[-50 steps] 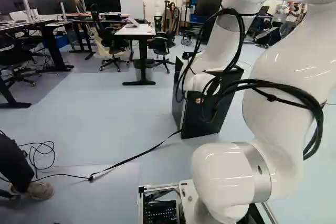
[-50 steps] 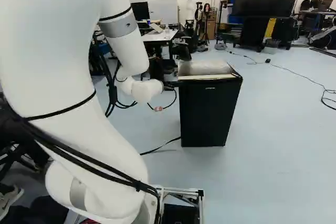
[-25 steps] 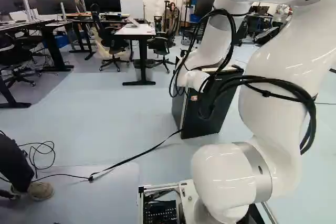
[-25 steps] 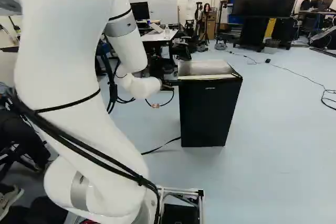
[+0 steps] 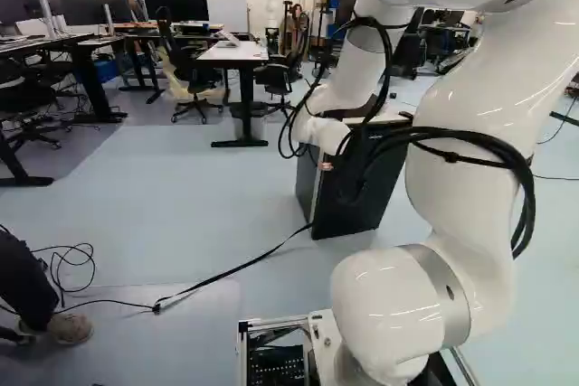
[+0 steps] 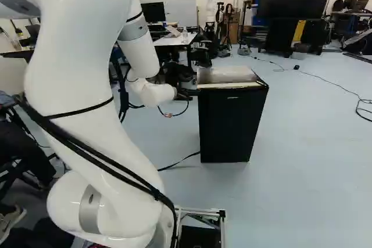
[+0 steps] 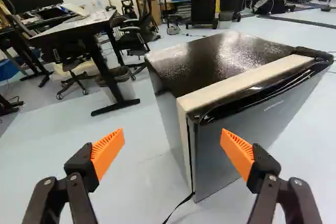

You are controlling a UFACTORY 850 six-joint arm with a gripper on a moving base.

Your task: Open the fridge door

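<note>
fridge [image 7: 215, 59] upright on the floor [image 7: 47, 145], ahead of the jaws; door [image 7: 247, 140] looks closed. jaws wide apart, nothing held. approach seems well along; seizing the door and swinging it open undone.

Base views behind arm [image 5: 488, 101], looking slightly down, sharing fridge [image 6: 229, 126] — wrist view near, angled down

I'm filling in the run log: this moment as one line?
gripper: open | fridge: ahead | door: looks closed, not gripped
</note>
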